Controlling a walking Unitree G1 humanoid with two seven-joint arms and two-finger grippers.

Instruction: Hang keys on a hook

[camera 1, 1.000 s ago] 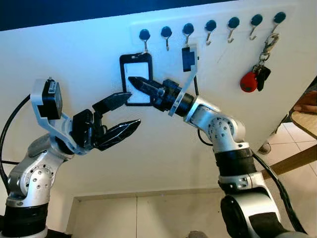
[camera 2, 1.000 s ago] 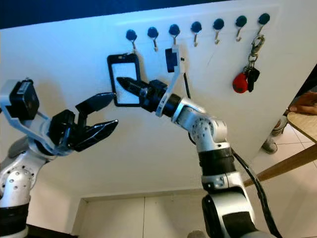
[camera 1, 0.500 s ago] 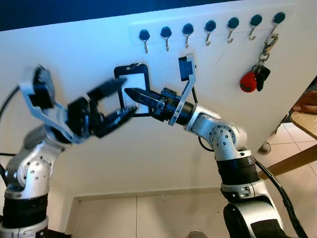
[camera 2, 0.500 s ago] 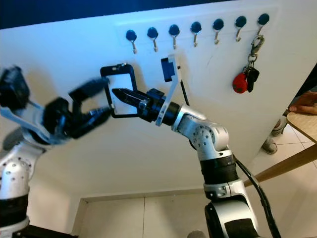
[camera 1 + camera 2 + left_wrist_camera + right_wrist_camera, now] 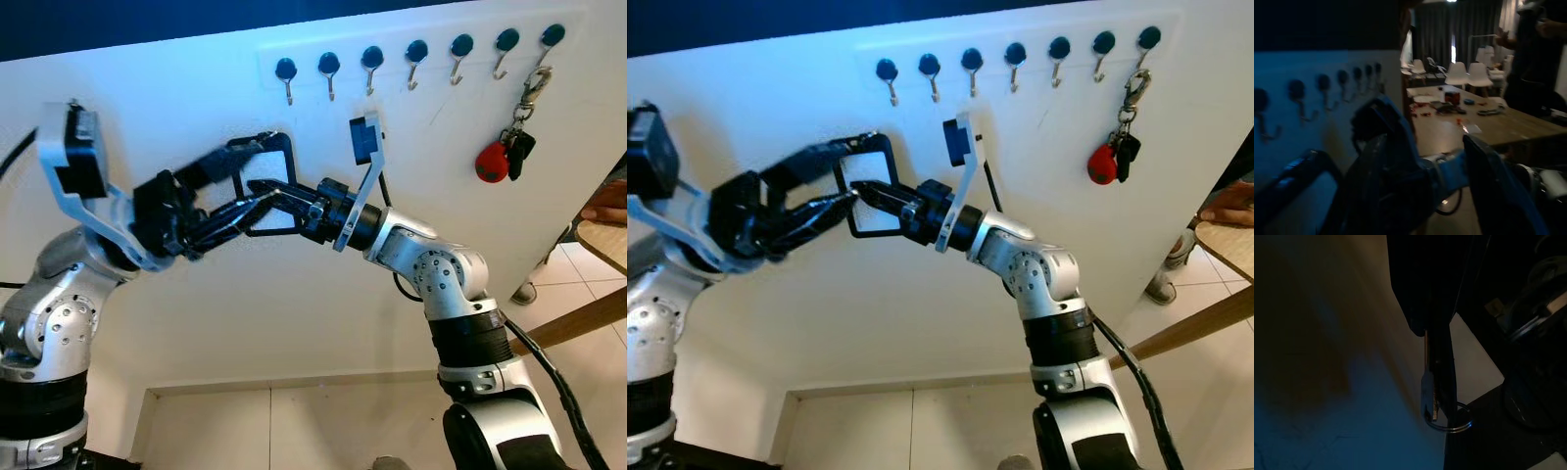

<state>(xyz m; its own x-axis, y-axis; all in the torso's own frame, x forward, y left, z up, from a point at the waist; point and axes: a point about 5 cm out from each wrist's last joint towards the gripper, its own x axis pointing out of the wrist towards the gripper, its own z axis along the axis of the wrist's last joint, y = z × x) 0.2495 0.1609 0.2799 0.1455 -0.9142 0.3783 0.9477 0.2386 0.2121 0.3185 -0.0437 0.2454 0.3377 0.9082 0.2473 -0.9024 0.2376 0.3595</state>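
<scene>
Left gripper (image 5: 238,193) has closed in around right gripper's (image 5: 263,186) tag (image 5: 266,179)

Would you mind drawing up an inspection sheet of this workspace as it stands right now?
Surface: white wall with a row of seven dark-capped hooks.
Job's things: black-framed tag off the hooks, held by the right gripper alone; a key and metal ring hang from the right gripper's fingers.
Clutter: a bunch with a red fob hangs from the rightmost hook.
Grippers: left gripper open, fingers around the tag's frame; right gripper shut on the tag.
Cables: black cables along both arms.
Surroundings: wooden table edge with a person's hand on it; tiled floor.
</scene>
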